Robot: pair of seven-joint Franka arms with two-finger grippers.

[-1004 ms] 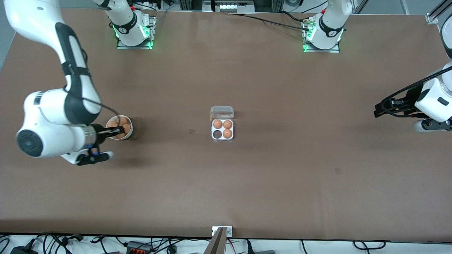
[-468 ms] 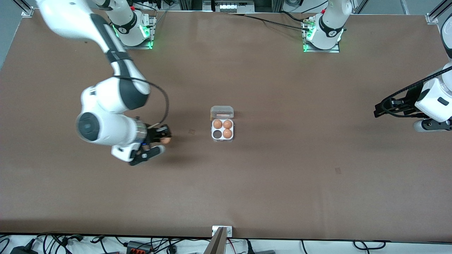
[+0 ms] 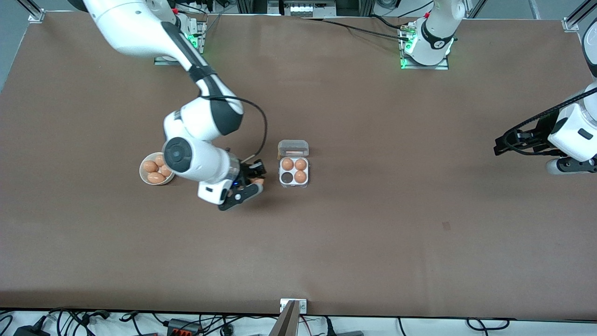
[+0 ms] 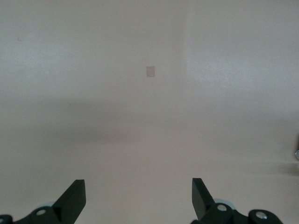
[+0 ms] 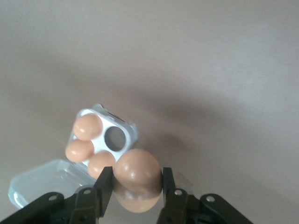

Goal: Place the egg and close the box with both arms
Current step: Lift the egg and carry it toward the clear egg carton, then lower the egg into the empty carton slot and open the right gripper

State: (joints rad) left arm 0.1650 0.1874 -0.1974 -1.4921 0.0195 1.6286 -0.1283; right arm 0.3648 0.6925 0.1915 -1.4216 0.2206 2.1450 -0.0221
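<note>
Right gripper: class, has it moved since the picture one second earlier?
Yes. The right gripper, shut on the egg, has left the bowl and now hangs beside the box.

White arms [image 3: 196, 158], black joints, black cables.

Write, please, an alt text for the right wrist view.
The right gripper holds an orange-brown egg above the open clear egg carton, which has three eggs and one empty cell. Brown table fills the rest.

Orange-brown egg [image 5: 135, 179], clear box [image 3: 294, 170], seemingly whitish base.
</note>
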